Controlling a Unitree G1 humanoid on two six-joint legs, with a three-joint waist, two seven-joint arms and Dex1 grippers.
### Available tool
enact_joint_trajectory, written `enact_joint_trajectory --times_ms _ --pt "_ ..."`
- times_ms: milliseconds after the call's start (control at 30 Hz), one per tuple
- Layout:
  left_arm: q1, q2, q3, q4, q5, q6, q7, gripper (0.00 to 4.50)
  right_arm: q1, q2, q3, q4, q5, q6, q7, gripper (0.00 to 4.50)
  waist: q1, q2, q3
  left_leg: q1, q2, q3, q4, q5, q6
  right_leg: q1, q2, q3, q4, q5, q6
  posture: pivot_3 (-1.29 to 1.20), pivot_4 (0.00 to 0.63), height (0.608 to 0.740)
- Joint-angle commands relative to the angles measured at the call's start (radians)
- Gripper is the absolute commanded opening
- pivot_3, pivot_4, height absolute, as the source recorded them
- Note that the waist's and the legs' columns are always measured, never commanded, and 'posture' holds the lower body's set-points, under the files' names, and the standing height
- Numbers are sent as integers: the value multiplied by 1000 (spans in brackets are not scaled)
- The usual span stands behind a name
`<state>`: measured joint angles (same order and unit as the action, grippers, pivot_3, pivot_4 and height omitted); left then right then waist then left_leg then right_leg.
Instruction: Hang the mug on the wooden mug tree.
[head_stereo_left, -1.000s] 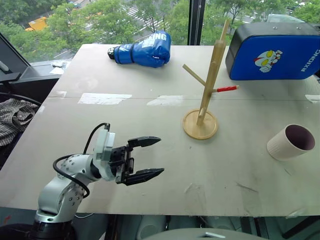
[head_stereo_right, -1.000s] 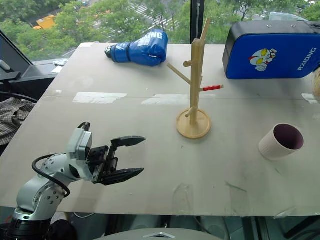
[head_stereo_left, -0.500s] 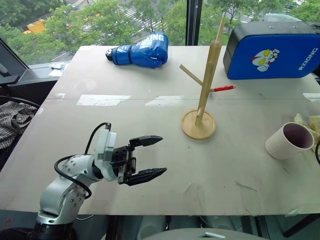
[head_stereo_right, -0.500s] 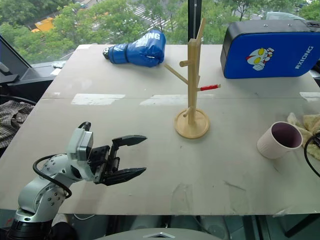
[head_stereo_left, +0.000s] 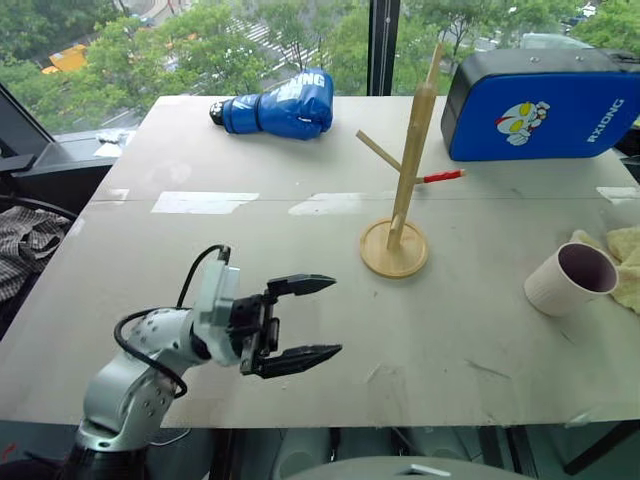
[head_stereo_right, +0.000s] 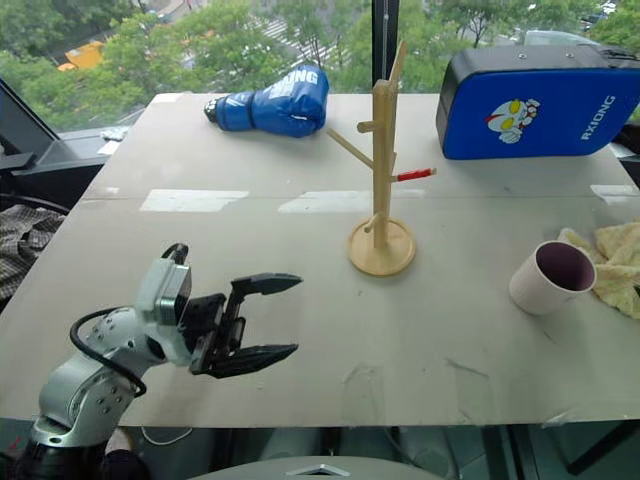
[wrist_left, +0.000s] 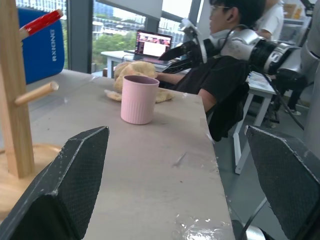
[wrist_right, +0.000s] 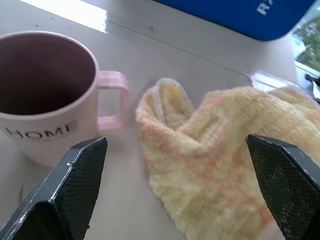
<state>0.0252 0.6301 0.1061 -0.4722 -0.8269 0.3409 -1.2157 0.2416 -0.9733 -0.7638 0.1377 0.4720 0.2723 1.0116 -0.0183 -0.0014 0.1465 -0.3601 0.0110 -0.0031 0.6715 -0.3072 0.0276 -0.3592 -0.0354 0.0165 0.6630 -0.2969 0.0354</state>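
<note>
My right gripper (wrist_right: 172, 195), fingers wide apart, is the nearer arm: the mug (wrist_right: 47, 95) stands upright just ahead on the table (head_stereo_left: 300, 230), handle toward the yellow towel (wrist_right: 215, 160) beside it. The mug tree (head_stereo_left: 400, 190) stands well left. My left gripper (head_stereo_left: 302, 318) hangs open, empty.

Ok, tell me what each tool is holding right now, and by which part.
Nothing is held. The left tool is open over bare table; the right tool is open, with the mug and towel untouched ahead.
</note>
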Motion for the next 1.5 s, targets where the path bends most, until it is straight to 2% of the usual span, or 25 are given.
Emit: enact_joint_trajectory --times_ms 33,300,467,967,1067,1167,1200,1500 --pt "-15 12 10 16 -9 -2 -18 4500 -96 -5 70 85 -42 -65 -12 4477 1 0 0 0 0 0 0 0 0 0 0 0 0 0 0 0 150 740" --pt "61 30 52 -55 -28 -4 -1 4500 -227 -10 199 218 -91 -132 18 4477 9 1 0 -5 0 -1 -2 1 -3 -4 -2 -1 -3 0 1 0 150 740" --pt "73 29 60 -73 -27 1 16 4500 -307 -1 258 286 -97 -150 39 4477 7 1 1 -3 0 -1 -2 0 0 -3 -3 -1 -1 0 1 0 150 740" --pt "67 48 90 -50 -26 -2 22 4500 -499 108 384 411 -92 -155 92 4477 5 1 1 -3 0 -1 -2 0 0 -3 -3 -2 -1 0 0 0 150 740" --pt "80 50 98 -61 -27 -2 23 4500 -511 125 400 401 -82 -140 114 3684 5 1 1 -3 0 -1 -2 0 0 -3 -4 -2 -1 0 0 0 150 740" --pt "91 49 105 -67 -26 -4 25 4500 -513 128 407 397 -86 -138 117 2241 5 2 1 -3 0 -1 -2 0 0 -3 -4 -2 -1 0 0 0 150 740" --pt "94 49 107 -67 -25 -5 25 4500 -510 128 407 394 -87 -139 117 1896 5 2 1 -3 0 -1 -2 0 0 -3 -4 -2 -1 0 0 0 150 740" --pt "101 35 92 -65 -14 -20 29 4500 -454 135 384 311 -60 -108 103 1896 5 2 1 -3 0 -1 -2 0 0 -3 -5 -2 -1 0 0 0 150 740"
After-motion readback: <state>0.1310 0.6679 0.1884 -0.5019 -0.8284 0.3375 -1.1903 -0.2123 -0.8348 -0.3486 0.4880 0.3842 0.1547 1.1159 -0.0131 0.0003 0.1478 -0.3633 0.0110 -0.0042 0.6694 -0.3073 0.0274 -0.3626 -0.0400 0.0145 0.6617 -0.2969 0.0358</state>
